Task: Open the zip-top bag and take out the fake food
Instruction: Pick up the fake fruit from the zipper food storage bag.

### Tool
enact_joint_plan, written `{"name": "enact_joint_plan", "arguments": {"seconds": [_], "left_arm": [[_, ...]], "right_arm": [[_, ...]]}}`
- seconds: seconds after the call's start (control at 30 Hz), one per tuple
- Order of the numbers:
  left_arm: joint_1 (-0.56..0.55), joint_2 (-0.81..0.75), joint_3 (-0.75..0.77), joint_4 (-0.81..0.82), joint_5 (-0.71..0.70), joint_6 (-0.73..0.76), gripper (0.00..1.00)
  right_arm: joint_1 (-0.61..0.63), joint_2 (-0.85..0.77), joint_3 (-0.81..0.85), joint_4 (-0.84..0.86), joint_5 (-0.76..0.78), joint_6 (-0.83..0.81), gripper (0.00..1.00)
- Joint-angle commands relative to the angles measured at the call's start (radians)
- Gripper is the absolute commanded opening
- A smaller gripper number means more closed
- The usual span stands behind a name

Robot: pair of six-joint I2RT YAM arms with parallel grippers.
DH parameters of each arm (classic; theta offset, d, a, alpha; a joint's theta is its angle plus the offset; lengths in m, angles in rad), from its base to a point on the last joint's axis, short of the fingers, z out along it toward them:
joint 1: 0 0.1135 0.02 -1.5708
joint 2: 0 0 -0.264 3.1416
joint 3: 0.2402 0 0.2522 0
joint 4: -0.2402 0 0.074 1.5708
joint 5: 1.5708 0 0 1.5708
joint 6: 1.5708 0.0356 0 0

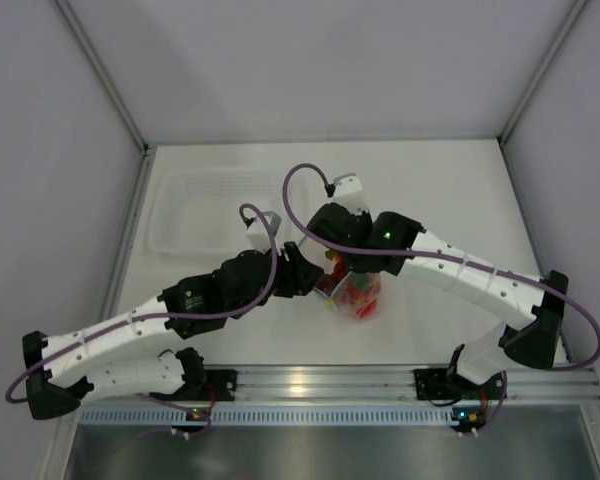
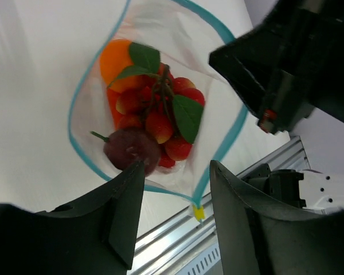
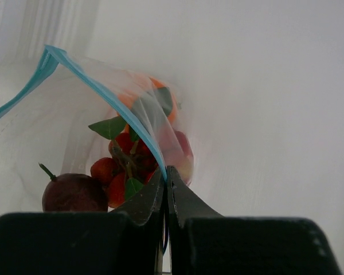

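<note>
Zip-top bag [image 2: 160,28]: clear soft plastic with a teal zip strip, mouth spread wide open. It sits near the middle of the table [image 1: 440,200], somewhat toward the near edge. Fake food [image 2: 155,114]: all inside the bag. It comprises a red berry cluster with green leaves, an orange piece behind the cluster, and a dark purple round fruit with a stem, nearest the mouth. Right gripper [image 3: 165,176]: fingers clamped together on one lip of the bag at the teal strip. Left gripper [image 2: 175,172]: fingers spread apart, grasping nothing, at the opposite lip. The teal strip runs across the gap between them; contact with the plastic cannot be told. Clear rigid tray [image 1: 180,215]: toward the far left corner, well apart from the bag.
</note>
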State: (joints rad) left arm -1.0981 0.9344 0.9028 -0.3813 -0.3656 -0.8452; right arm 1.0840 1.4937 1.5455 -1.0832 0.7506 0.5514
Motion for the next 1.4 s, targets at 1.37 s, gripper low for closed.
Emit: {"name": "enact_joint_plan", "arguments": {"seconds": [1.37], "left_arm": [[-0.068,0.262,-0.055,-0.057,0.001,-0.308,0.64]], "right_arm": [[0.192,-0.133,-0.263,0.324,0.354,0.315,0.0]]}}
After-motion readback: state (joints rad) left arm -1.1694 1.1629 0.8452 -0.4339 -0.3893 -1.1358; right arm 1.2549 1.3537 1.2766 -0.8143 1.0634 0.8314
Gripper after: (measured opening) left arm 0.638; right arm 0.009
